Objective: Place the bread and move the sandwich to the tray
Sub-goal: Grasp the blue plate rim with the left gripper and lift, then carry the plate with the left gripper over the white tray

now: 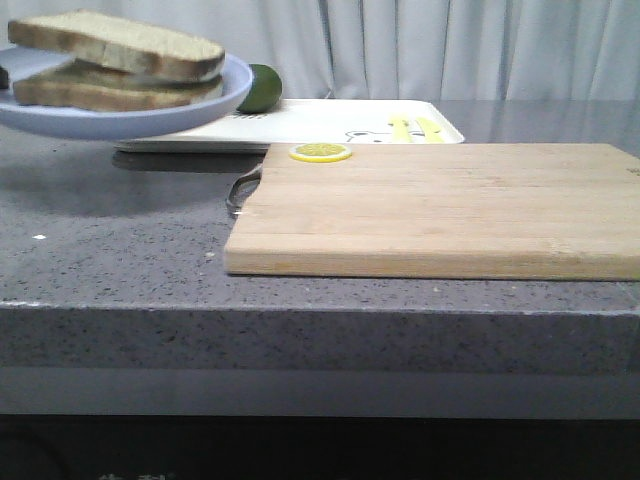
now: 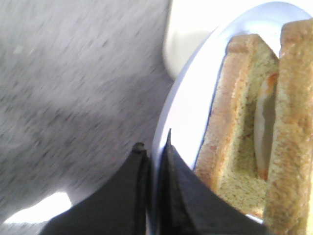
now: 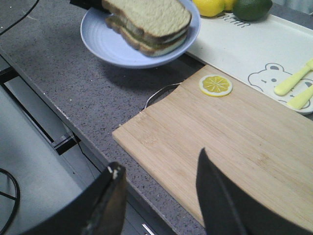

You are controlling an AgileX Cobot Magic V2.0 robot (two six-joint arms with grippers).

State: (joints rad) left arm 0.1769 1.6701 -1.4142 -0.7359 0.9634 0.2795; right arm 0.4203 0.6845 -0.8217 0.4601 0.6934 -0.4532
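Overall, the grey speckled bench (image 1: 120, 250) fills most of the front view, with a pale curtain (image 1: 450, 45) behind it. Next in size, the wooden cutting board (image 1: 450, 205) lies flat on the bench at the right, a wire loop handle (image 1: 240, 190) at its left edge, nothing on it except a small yellow lemon-slice piece (image 1: 320, 152) at its far left corner. Behind the board and touching it or just beside it lies the white tray (image 1: 340, 125), flat on the bench, showing a bear print (image 3: 269, 78) and two yellow-green utensils (image 3: 293, 83); a lime (image 1: 262, 88) and a lemon (image 3: 210, 6) sit at its far end. The pale blue round plate (image 1: 130, 120) is off the bench surface, casting a shadow below it, left of the tray and slightly tilted. On the plate rests the sandwich (image 1: 115, 65): two brown-crusted slices, the upper one skewed over the lower, with white egg and a trace of orange visible between them in the left wrist view. Left hand (image 2: 154, 147): fingers pressed close together, pinching the plate rim between them. Right hand (image 3: 159, 196): fingers about half open, holding nothing, hovering above the near edge of the cutting board. Sandwich is on the plate, not on the tray.
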